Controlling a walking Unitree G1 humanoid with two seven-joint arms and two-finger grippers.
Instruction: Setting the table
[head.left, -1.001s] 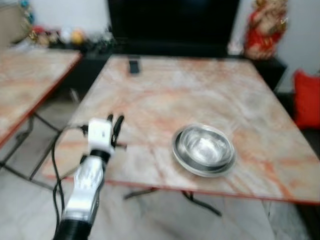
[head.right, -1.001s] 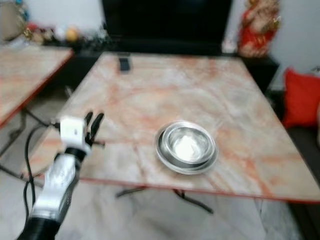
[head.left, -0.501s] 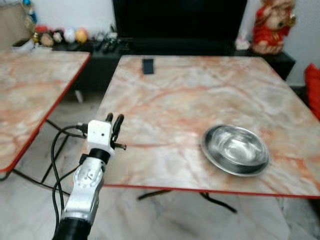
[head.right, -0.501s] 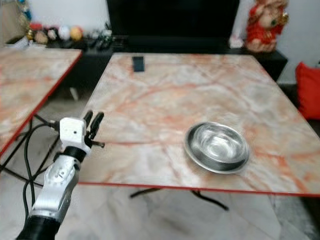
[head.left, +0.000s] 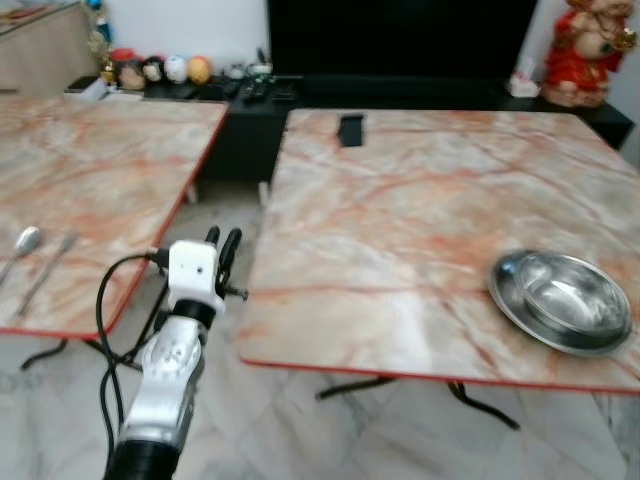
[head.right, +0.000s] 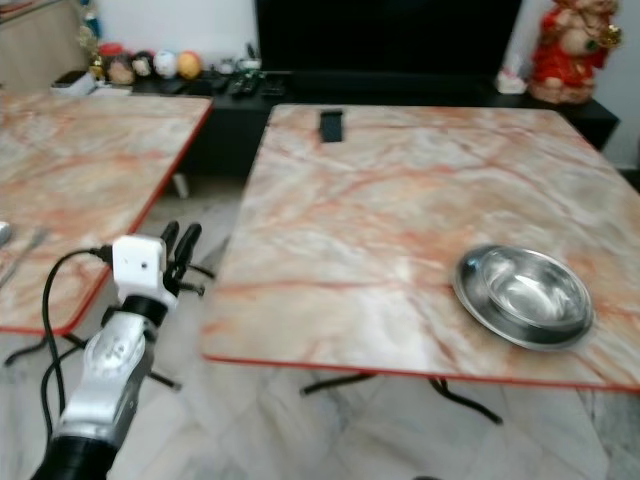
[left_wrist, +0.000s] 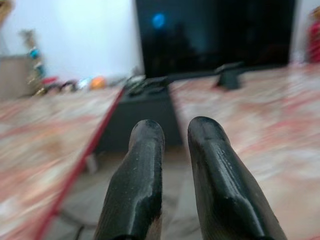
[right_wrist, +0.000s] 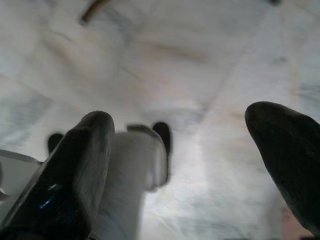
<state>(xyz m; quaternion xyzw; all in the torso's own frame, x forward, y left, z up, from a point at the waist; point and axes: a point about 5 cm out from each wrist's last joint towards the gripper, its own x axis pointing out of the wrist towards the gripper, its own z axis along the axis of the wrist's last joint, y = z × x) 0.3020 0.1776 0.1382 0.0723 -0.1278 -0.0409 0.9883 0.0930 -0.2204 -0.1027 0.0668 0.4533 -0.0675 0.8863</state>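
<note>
A steel bowl (head.left: 562, 300), which looks like two nested, sits near the middle of the front edge of the marble table (head.left: 400, 200) with a red rim. On a second marble table (head.left: 110, 160) to the left lie a spoon (head.left: 24, 241) and a fork (head.left: 46, 270) near its front edge. My left gripper (head.left: 223, 237) is raised over the gap between the two tables, slightly open with nothing in it; its fingers (left_wrist: 145, 165) point toward the far wall. My right gripper (right_wrist: 195, 135) hangs open over the tiled floor.
A dark phone-like slab (head.left: 351, 129) lies at the far edge of the right table. Behind stand a black cabinet (head.left: 240, 120) with small toys (head.left: 160, 69), a dark screen and a red statue (head.left: 592, 45). Table legs (head.left: 470, 400) stand below on marble floor.
The camera has swung left: the bowl slid toward the picture's right, and the left table with its spoon and fork came into view. My left arm keeps its pose.
</note>
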